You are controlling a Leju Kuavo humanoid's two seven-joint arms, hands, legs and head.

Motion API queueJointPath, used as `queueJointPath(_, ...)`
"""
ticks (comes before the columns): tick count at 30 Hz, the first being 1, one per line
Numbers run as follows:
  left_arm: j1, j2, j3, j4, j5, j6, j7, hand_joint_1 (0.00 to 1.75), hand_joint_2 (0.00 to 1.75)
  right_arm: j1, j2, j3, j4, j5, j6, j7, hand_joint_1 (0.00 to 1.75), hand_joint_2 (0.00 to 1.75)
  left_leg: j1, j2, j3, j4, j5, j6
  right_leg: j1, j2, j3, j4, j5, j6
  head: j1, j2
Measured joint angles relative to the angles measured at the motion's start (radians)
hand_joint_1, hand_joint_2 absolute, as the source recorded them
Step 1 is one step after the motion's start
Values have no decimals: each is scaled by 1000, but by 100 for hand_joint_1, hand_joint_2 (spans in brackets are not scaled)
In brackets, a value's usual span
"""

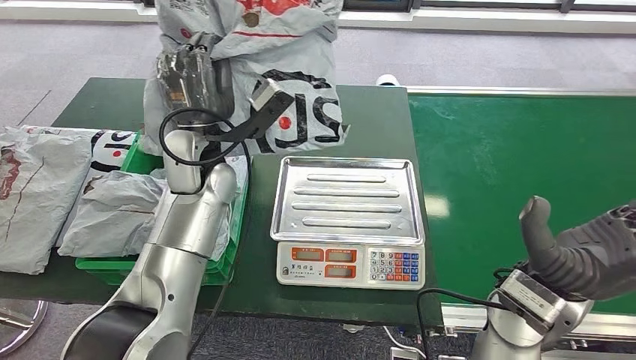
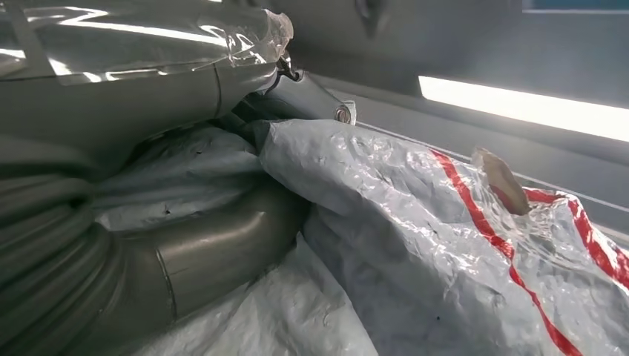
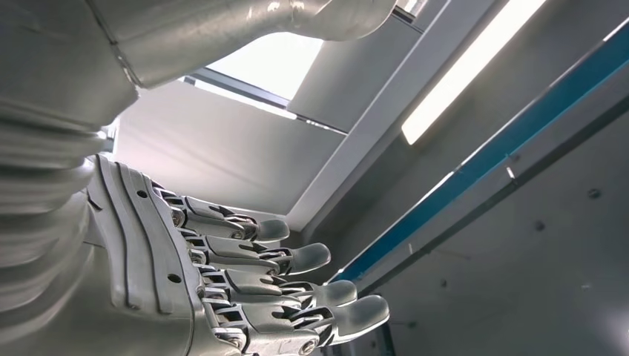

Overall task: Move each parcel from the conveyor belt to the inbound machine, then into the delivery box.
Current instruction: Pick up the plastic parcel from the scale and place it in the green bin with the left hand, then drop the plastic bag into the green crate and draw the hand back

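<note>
My left hand (image 1: 191,75) is raised above the table's back left and grips a grey plastic parcel (image 1: 277,67) with red stripes and black lettering, which hangs in the air behind the scale. Up close in the left wrist view, the crinkled parcel (image 2: 415,245) is pressed against my left hand (image 2: 185,245). The scale's steel tray (image 1: 346,196) is bare. My right hand (image 1: 574,251) hovers open over the green conveyor belt (image 1: 517,157) at the lower right, thumb up. In the right wrist view my right hand (image 3: 245,289) has its fingers spread, holding nothing.
A green crate (image 1: 139,154) at the left holds several grey parcels (image 1: 112,214). Another grey parcel (image 1: 34,187) lies on the table left of the crate. The scale's keypad and display (image 1: 349,265) face the table's near edge.
</note>
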Motion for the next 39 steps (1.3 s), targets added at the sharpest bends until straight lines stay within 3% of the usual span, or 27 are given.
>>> queueJointPath(7,41,43,159,-75,10,0,-45,175,175,0,0,0,17,3,0,0,0,175,0,-1,0,0,1,-1,0,-1,0,0,0,0,0,0)
queueJointPath(16,66,53,309,-96,-34,0,-77,175,175,0,0,-4,30,0,0,0,0,175,0,-2,0,0,1,-1,0,-1,0,0,0,0,0,0)
queueJointPath(21,68,53,336,-83,-68,0,-56,175,175,2,0,-14,30,-3,0,0,0,175,0,-1,0,0,1,-1,0,-1,0,0,0,0,0,0)
queueJointPath(27,69,54,339,-33,-128,0,72,175,175,3,0,-22,30,-4,0,0,0,175,0,-1,0,0,1,-1,0,-1,0,0,0,0,0,0)
queueJointPath(39,73,62,338,21,-128,0,128,175,175,4,0,-27,31,-2,0,0,0,175,0,-1,0,0,1,-1,0,-1,0,0,0,0,0,0)
